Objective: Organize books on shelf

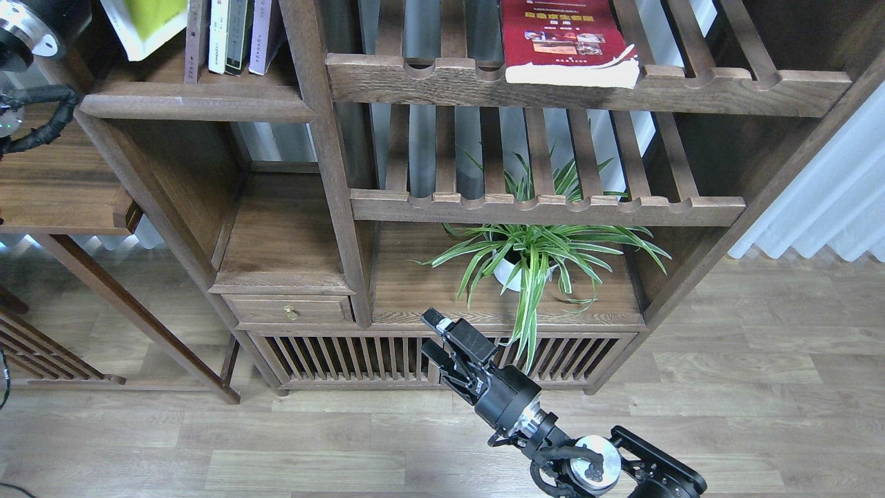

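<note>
The yellow-green book point(142, 21) with white edges hangs tilted at the top left, above the shelf point(197, 105), a solid dark board with a rounded front edge. Its upper part is cut off by the frame. Part of my left arm point(24, 31) shows beside it, but the gripper is out of view. Several thin books point(235, 34) stand upright on the shelf just right of it. The red book point(563, 38) with small photos lies flat on the upper slatted rack point(449, 79). My right gripper point(429, 330) is low in front of the bookcase, open and holding nothing.
A potted spider plant point(525, 256) stands under the lower slatted rack point(546, 207). A small drawer point(290, 309) sits left of it. A wooden side table point(62, 187) is at the left, a white curtain point(823, 200) at the right.
</note>
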Robot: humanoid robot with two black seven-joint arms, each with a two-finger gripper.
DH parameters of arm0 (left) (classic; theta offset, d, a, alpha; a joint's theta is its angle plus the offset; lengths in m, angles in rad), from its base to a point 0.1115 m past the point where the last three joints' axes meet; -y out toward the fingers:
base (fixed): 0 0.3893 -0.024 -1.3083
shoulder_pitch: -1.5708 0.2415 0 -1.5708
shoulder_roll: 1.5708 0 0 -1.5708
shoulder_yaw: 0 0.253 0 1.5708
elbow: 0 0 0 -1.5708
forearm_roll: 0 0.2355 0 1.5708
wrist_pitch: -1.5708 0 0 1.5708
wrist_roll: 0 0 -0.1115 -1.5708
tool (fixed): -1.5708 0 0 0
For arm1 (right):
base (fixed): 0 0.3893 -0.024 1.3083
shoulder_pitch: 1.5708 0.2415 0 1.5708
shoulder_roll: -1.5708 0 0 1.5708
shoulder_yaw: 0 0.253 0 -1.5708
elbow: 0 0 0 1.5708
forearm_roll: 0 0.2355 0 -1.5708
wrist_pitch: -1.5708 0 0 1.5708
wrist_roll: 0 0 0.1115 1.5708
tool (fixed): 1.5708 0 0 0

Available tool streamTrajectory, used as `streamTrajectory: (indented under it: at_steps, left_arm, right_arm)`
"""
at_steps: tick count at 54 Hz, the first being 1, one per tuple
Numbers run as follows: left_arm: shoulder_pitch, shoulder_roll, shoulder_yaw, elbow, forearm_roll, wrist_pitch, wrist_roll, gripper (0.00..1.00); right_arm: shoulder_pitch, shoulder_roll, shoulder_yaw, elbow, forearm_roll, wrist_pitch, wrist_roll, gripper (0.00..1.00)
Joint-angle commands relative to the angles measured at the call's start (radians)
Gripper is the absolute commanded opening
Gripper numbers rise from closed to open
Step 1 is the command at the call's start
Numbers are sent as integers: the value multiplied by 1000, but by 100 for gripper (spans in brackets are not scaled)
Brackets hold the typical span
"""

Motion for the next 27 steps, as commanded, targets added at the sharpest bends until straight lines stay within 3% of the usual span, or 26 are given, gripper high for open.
streamTrajectory:
  at_steps: [1,27]
  left_arm:
    - [-2,-8,18,15,0,0,-22,3]
    - [-7,-14,62,30,7,-1,-35,6]
  right_arm:
    - [0,0,0,1,1,0,0,93]
    - [-2,0,0,1,-1,0,0,93]
